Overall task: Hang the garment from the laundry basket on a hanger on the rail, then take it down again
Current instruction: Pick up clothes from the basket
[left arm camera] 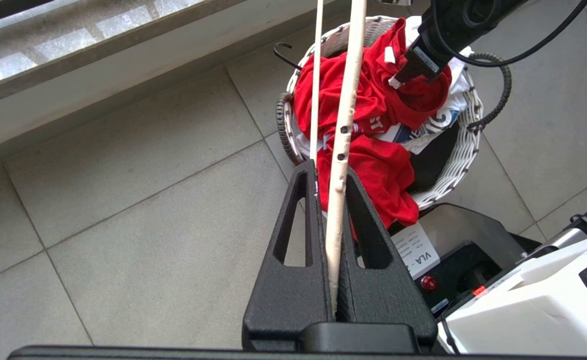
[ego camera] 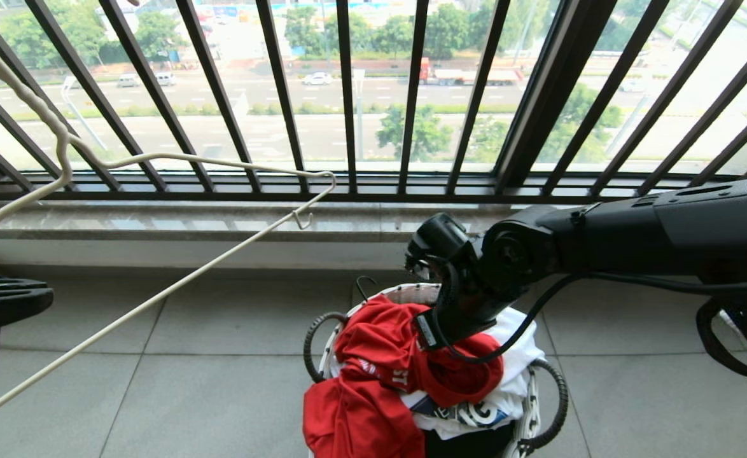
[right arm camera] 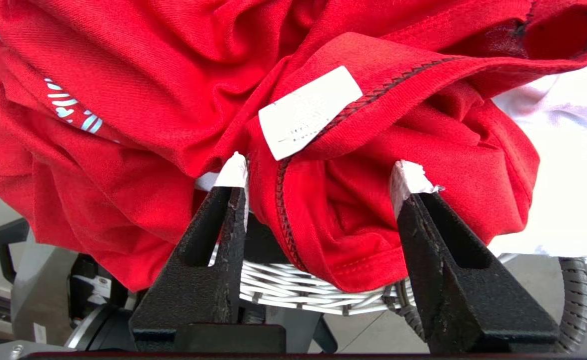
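Grey floor tiles below a barred window carry the laundry basket; the garment lies heaped in it. Right gripper: jaws apart, straddling a red fold at the label. Left gripper: jaws clamped on the hanger. Judgement: pickup not yet complete; hanging and removal remain.
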You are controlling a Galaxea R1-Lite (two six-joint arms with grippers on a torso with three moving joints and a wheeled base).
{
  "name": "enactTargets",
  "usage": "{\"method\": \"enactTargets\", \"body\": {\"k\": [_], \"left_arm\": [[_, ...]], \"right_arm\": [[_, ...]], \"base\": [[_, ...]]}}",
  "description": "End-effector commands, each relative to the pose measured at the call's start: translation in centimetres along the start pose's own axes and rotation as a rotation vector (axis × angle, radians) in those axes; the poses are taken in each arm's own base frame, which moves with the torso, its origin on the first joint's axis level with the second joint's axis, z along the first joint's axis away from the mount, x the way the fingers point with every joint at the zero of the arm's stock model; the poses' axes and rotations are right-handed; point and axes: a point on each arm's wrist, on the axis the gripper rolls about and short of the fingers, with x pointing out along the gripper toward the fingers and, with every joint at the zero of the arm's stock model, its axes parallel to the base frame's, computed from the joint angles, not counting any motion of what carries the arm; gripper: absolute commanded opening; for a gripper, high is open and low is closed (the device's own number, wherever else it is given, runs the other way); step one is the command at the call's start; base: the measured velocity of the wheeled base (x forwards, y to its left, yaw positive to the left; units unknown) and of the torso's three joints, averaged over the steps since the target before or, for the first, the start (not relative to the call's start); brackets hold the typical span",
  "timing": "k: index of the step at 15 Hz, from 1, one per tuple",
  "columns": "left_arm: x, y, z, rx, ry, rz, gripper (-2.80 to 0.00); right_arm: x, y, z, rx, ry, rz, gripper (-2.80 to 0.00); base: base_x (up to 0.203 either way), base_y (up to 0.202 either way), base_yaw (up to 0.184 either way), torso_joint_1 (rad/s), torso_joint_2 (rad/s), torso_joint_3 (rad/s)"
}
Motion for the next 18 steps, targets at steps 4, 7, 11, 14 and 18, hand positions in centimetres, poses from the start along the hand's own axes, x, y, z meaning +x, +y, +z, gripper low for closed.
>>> {"method": "enactTargets", "body": {"k": [4,7,11,14,18], "left_arm": [[0.1,0.0,0.0,0.001,0.007,0.001,-2.8],[0.2,0.0,-0.1,0.001,0.01,0.001,-2.8],[0.2,0.0,-0.1,0.002,0.013,0.001,-2.8],[0.1,0.0,-0.1,0.007,0.007,0.001,-2.8],[0.1,0.0,-0.1,0.007,0.007,0.001,-2.8]], "right_arm": [[-1.7,-3.0,-1.4,-0.011,0.026,-0.034,0.0],[-2.4,-4.3,-2.7,-0.108,0.06,0.028,0.0],[-3.8,-5.5,-2.4,-0.155,0.026,0.177,0.0],[-3.6,-6.8,-2.8,-0.263,0.025,0.24,0.0],[-1.5,-9.1,-3.2,-0.368,0.032,0.281,0.0]], "base": [[0.0,0.0,0.0,0.0,0.0,0.0],[0.0,0.0,0.0,0.0,0.0,0.0],[0.0,0.0,0.0,0.0,0.0,0.0],[0.0,0.0,0.0,0.0,0.0,0.0],[0.0,0.0,0.0,0.0,0.0,0.0]]}}
